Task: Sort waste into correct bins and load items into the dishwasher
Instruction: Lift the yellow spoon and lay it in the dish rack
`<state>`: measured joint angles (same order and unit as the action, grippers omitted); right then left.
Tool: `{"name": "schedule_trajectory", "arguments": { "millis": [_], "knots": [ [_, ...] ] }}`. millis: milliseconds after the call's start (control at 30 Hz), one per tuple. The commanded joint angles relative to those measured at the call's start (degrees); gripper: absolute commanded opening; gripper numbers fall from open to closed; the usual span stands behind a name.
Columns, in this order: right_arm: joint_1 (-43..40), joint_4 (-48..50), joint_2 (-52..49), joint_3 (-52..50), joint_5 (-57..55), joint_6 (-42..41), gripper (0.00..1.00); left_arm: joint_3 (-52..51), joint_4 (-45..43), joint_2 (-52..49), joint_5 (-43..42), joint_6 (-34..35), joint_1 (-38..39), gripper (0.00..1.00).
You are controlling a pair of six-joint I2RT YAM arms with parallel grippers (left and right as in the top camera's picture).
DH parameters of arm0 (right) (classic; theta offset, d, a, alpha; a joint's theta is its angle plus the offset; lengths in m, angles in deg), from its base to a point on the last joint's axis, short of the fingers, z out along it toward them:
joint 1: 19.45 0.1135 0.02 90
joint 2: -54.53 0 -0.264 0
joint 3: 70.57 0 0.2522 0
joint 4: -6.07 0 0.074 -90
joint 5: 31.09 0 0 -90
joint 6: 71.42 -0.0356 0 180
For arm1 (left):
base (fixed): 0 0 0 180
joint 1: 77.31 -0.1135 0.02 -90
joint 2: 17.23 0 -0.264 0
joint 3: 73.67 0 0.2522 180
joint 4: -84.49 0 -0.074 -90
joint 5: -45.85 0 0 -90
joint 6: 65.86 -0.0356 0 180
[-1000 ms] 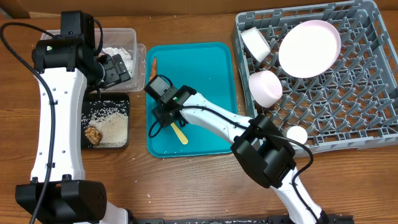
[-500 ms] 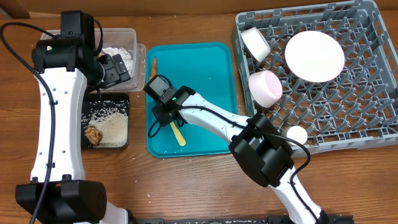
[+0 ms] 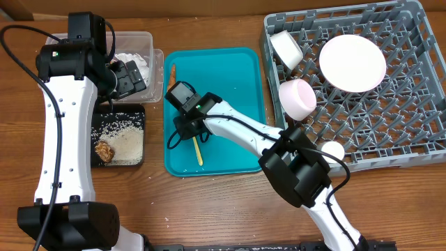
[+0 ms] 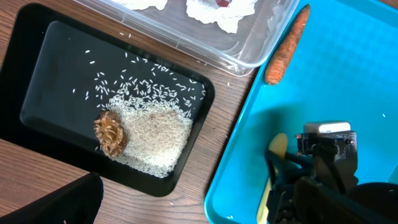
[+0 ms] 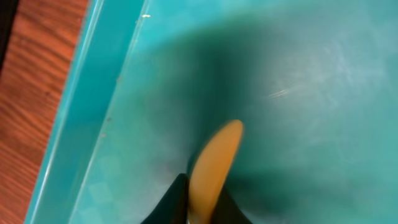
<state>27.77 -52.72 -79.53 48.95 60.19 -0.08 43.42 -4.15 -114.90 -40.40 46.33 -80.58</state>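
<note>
**When the Spoon Is Clamped: Lifting It Clear**

Because the right gripper (image 3: 189,132) pinches the spoon (image 3: 198,148) at one end only, with the rest reaching out over the teal tray (image 3: 237,77), raise it vertically first. The free end may droop or swing. Check that the grip is firm before travelling toward the rack (image 3: 390,132). Choose a free peg row and lower the spoon so that it cannot slip through the grid. Keep the arm's path clear of the loaded dishes.

The left gripper (image 3: 131,77) hangs over the tub (image 3: 150,42) with jaws wide apart, holding nothing.

Container contents:
- Rack: the plate (image 3: 352,63), two bowls (image 3: 298,97) (image 3: 286,47), and the cup (image 3: 332,150) at the front edge.
- Tub: napkins (image 3: 132,61).
- Black tray (image 3: 101,115): rice (image 3: 125,143) and a brown chunk (image 3: 105,150).
- Teal tray: the spoon, plus a carrot stick (image 3: 169,75) at the left rim, just beside the tub and not yet binned.
</note>
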Motion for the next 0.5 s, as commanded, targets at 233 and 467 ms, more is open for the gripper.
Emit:
{"name": "schedule_trajectory", "arguments": {
  "millis": [233, 467],
  "knots": [
    [-5.2, -18.9, 3.8, 15.2, 3.3, -1.0, 0.04, 0.4, -0.1, -0.5, 0.7, 0.1, -0.1, 1.00],
    [-12.7, -37.6, 15.2, 28.3, -5.5, -9.0, 0.04, 0.4, -0.1, -0.5, 0.7, 0.1, -0.1, 1.00]
  ]
}}
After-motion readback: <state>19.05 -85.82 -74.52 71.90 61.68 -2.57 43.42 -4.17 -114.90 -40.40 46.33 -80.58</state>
